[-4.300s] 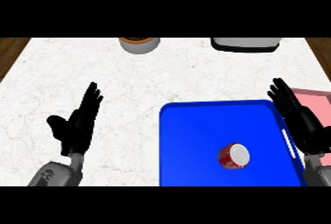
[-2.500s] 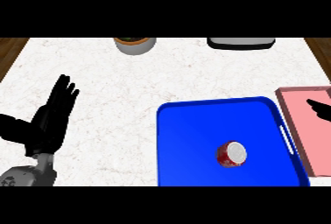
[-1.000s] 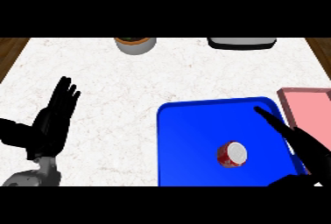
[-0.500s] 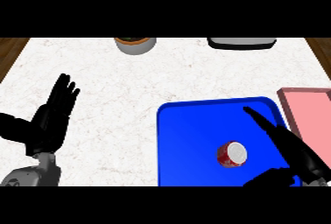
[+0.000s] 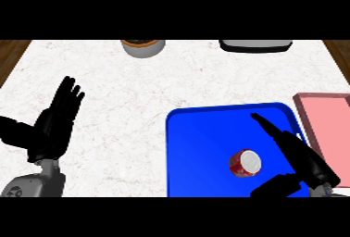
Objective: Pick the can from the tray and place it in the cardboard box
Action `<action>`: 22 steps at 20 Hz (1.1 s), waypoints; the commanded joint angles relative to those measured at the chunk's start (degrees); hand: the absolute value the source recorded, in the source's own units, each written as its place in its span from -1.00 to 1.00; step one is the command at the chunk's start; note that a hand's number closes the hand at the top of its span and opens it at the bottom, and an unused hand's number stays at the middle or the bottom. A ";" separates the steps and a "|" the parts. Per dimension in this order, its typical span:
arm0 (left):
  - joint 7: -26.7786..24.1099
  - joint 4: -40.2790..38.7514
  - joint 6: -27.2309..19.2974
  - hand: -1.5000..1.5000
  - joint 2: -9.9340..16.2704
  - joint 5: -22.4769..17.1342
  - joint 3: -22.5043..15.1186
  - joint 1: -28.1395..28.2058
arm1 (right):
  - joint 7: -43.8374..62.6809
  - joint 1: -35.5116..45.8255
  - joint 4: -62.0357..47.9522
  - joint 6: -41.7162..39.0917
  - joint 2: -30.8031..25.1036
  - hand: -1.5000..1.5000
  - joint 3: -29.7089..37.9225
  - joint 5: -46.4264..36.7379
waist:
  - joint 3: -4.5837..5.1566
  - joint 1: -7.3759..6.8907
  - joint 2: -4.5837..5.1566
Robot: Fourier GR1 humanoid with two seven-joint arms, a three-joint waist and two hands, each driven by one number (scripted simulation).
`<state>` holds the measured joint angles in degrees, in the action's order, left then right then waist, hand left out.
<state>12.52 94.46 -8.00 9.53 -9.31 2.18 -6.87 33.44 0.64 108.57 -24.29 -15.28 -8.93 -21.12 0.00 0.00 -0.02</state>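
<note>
The can (image 5: 246,163) lies on the blue tray (image 5: 205,139), midway across its near half. Over the last second the right hand (image 5: 298,155) has moved left across the tray and now sits just right of the can, fingers straight, thumb spread, holding nothing. The approach appears nearly done; closing comes next. The box (image 5: 328,125) is right of the tray. The left hand (image 5: 51,125) rests open, far left of the tray.
</note>
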 commanded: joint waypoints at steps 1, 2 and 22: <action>0.73 3.29 0.61 0.00 -0.81 0.89 -0.13 2.60 | -1.86 -4.22 2.62 -0.91 1.05 -1.00 -0.59 -2.07 | 0.00 0.05 -0.04; 2.76 2.55 -2.37 0.00 -2.36 2.68 -2.10 -0.56 | -5.44 4.30 -8.93 0.96 1.94 -1.00 2.07 -1.51 | -0.02 -0.18 0.05; 0.64 2.78 -1.02 0.00 -5.13 6.26 -1.20 1.80 | -10.32 -3.74 -6.85 0.49 5.62 -1.00 -1.43 -11.28 | -0.01 0.07 -0.02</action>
<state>12.30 95.98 -6.58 6.27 -6.12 3.14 -5.05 23.84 -1.41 100.74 -24.55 -10.61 -8.95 -30.30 0.00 0.02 -0.02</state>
